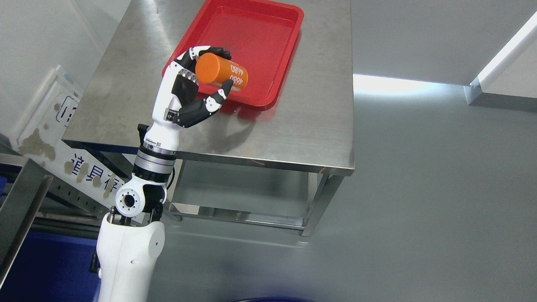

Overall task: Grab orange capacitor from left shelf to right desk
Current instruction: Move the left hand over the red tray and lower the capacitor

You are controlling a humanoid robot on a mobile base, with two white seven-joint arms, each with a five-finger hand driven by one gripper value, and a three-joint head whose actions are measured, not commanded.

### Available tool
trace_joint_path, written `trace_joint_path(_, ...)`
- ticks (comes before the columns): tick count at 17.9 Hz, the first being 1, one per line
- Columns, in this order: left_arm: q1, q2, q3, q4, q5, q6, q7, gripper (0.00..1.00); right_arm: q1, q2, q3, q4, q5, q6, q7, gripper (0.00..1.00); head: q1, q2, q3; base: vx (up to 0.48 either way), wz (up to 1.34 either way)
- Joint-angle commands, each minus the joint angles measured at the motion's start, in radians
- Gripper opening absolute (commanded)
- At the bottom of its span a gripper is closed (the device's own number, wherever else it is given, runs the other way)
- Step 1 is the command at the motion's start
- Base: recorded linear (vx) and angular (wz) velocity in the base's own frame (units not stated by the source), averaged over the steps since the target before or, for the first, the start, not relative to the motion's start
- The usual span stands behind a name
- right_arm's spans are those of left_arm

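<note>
Over steel desk (293, 126), left hand (188, 88) holds orange capacitor (220, 72).

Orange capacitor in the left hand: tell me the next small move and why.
Probably lower the left hand a little further over the red tray, then open the fingers. The orange capacitor is gripped between thumb and fingers and appears to hang over the tray's near-left part on the steel table, not yet resting in it.
</note>
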Motion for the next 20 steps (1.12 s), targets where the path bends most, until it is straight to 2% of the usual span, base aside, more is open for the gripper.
trace_joint_path(1,-0.174,0.007,-0.109,0.029,0.028,0.067,0.026,0.01,0.020,-0.017,-0.012,-0.017,0.005,0.001,0.000,1.00,0.0000,0.000,0.000,0.205,-0.03)
trace_joint_path(4,-0.278,0.007,-0.156,0.130,0.014,0.119,0.044,0.01,0.020,-0.017,-0.012,-0.017,0.005,0.001,0.000,1.00,0.0000,0.000,0.000,0.192,-0.03)
trace_joint_path(7,-0.360,0.007,-0.148,0.249,-0.073,0.168,0.044,0.01,0.020,-0.017,-0.012,-0.017,0.005,0.001,0.000,1.00,0.0000,0.000,0.000,0.107,-0.02)
trace_joint_path(11,-0.374,0.007,-0.143,0.358,-0.129,0.201,0.044,0.01,0.020,-0.017,-0.012,-0.017,0.005,0.001,0.000,1.00,0.0000,0.000,0.000,0.048,0.00)
trace_joint_path(17,-0.380,0.007,-0.033,0.467,-0.132,0.322,0.027,0.02,0.020,-0.017,-0.012,-0.017,0.005,0.001,0.000,1.00,0.0000,0.000,0.000,0.000,0.00)
trace_joint_path(20,-0.377,0.019,-0.025,0.503,-0.144,0.319,0.020,0.04,0.020,-0.017,-0.012,-0.017,0.005,0.001,0.000,1.00,0.0000,0.000,0.000,0.000,0.00)
